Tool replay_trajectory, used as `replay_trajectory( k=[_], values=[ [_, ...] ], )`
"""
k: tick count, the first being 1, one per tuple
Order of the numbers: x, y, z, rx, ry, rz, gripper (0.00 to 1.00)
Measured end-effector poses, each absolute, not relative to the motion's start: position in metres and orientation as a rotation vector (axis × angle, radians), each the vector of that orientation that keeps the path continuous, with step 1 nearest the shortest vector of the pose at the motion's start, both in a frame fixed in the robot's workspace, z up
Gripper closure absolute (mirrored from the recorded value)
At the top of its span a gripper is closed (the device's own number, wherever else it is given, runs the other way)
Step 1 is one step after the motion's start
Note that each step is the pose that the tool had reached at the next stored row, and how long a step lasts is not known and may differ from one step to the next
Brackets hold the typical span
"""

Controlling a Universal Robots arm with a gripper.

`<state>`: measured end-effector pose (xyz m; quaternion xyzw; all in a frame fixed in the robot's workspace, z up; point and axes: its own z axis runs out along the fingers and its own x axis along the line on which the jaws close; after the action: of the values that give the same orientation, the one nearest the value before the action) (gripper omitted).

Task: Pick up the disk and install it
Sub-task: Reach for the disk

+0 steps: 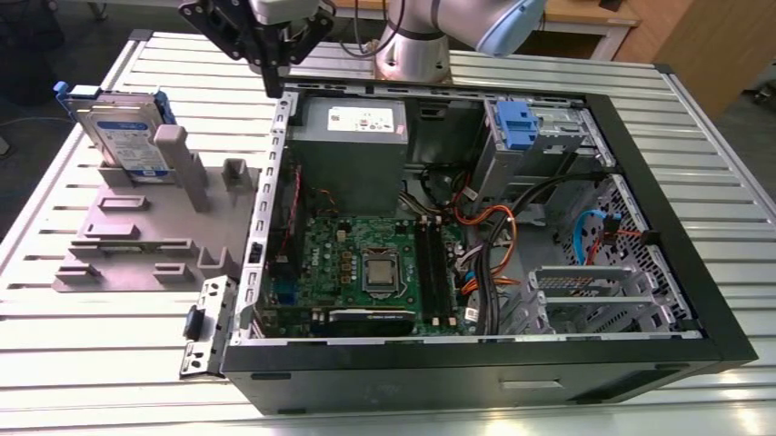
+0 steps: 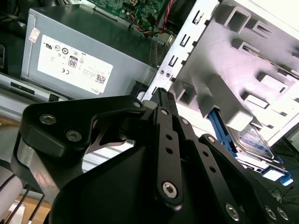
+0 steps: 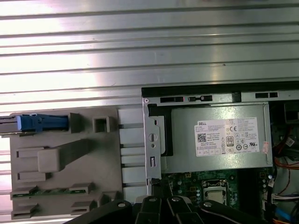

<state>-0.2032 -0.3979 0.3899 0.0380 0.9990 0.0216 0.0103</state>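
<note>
The disk (image 1: 122,136), silver with a white-and-blue label in a blue carrier frame, stands upright in a slot at the far end of a grey holder (image 1: 145,232), on the exterior view's left. Its blue edge (image 3: 39,123) shows in the first wrist view, and part of it (image 2: 256,142) in the second. My gripper (image 1: 276,84) hangs above the rear left corner of the open computer case (image 1: 485,359), to the right of the disk and apart from it. Its fingers (image 2: 160,95) look shut with nothing between them.
The grey power supply box (image 1: 352,127) with a white label sits just inside the case below the gripper. The motherboard (image 1: 363,263), cables and a drive bay with a blue part (image 1: 515,123) lie inside. Everything rests on a ribbed metal table (image 1: 97,354).
</note>
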Motion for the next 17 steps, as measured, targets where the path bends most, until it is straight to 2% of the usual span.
replay_trajectory(
  k=[17],
  values=[
    [-0.22, -0.394, 0.389, 0.118, 3.119, 0.067, 0.89]
  ],
)
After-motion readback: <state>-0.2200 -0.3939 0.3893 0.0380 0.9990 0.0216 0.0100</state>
